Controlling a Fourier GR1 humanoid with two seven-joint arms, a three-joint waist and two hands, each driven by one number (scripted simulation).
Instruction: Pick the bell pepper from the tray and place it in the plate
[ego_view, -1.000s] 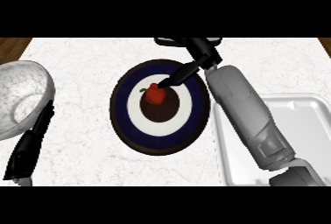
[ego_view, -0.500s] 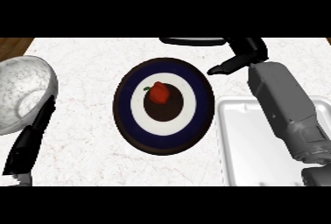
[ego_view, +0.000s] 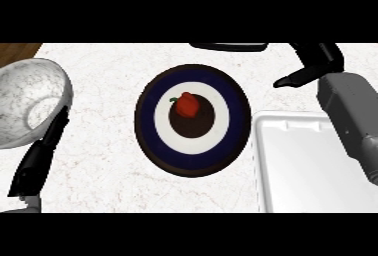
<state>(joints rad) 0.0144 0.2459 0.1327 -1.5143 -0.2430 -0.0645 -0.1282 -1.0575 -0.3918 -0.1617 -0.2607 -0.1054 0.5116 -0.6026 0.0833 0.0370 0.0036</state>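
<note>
Now bell pepper (ego_view: 187, 105) lies upright in plate (ego_view: 193, 120) — right hand (ego_view: 314, 67) relaxed, empty.

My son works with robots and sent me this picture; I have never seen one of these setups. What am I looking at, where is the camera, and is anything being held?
The camera sits in a humanoid robot's head and looks steeply down at a pale marbled counter. The grey tube at the right is the robot's right forearm, ending in a black right hand near the top, above the counter and holding nothing. The left hand is the dark shape at the lower left; its fingers are too unclear to judge.

On the counter, in the middle, lies a plate with dark blue and white rings. A small red bell pepper rests on its dark centre. To the right is a white tray, and at the left edge a large whitish bowl.

Nothing is held: the pepper lies on the plate, apart from both hands.
</note>
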